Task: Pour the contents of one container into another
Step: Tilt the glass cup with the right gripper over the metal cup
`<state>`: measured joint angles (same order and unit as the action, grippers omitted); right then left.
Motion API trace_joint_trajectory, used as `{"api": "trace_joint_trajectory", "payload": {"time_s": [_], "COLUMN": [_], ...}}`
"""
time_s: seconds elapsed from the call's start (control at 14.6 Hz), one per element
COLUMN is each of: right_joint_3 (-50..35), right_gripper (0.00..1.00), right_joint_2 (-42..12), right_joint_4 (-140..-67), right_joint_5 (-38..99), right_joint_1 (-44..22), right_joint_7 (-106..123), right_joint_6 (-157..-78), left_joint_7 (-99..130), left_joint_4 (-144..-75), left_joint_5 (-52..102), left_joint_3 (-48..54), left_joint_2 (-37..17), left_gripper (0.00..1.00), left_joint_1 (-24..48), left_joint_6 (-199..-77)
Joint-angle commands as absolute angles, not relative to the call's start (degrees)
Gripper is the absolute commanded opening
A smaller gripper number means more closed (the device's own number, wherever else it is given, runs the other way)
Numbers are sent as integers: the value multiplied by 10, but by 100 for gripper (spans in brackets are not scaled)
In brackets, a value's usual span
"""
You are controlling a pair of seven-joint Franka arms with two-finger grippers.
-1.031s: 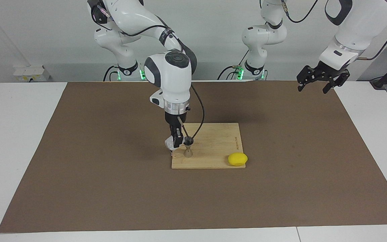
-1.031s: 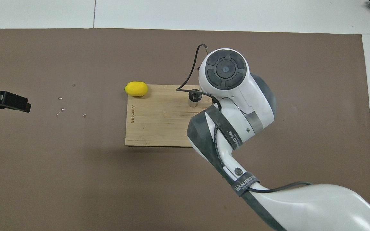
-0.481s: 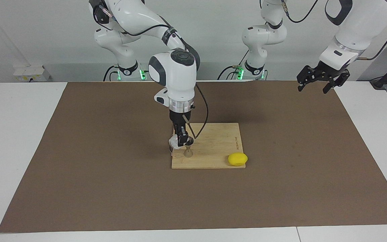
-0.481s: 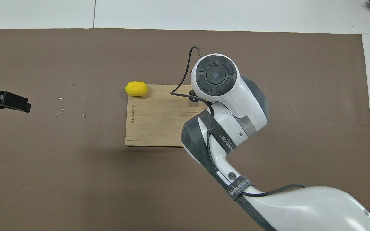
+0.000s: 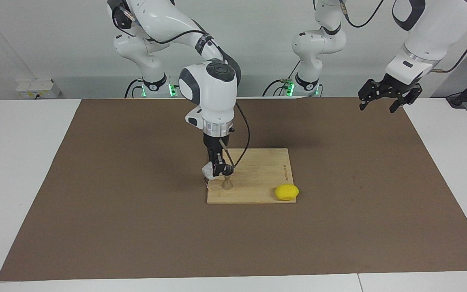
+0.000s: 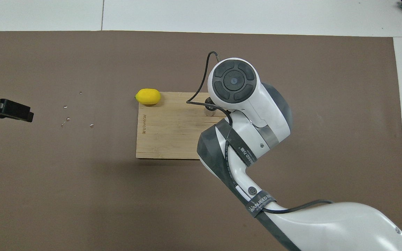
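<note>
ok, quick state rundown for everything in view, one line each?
glass cup: tipped, held beside the jigger's mouth
jigger: upright on the board
cutting board: flat on the mat
lemon: resting at the board's corner
right pincer: shut on the glass cup
left pincer: open, empty, waiting raised at its own end

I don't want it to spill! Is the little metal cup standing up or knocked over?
Standing up. The metal cup stands on its base on the wooden board, beside the right hand.
</note>
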<state>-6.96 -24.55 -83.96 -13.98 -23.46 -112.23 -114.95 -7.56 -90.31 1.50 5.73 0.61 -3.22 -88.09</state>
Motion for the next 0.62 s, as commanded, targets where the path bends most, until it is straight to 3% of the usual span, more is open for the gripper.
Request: {"api": "trace_joint_trajectory", "payload": {"time_s": [0.0,0.55], "right_joint_3": [-75,-75], "right_gripper": [0,0], "right_joint_2": [-245,-243], "right_joint_4": [-829,-835], "right_joint_5": [-97,38], "right_joint_1": [-215,-151], "right_joint_7": [-1126,-1093], "right_joint_6": [-1140,-1129], "left_joint_7": [-76,-76], "left_joint_4": [-915,-915], "left_joint_5": [10,10], "left_joint_3": [54,54], "left_joint_2": [19,19], "left_gripper": [100,100], "left_joint_1": [-29,-29], "left_joint_6": [-877,-877]}}
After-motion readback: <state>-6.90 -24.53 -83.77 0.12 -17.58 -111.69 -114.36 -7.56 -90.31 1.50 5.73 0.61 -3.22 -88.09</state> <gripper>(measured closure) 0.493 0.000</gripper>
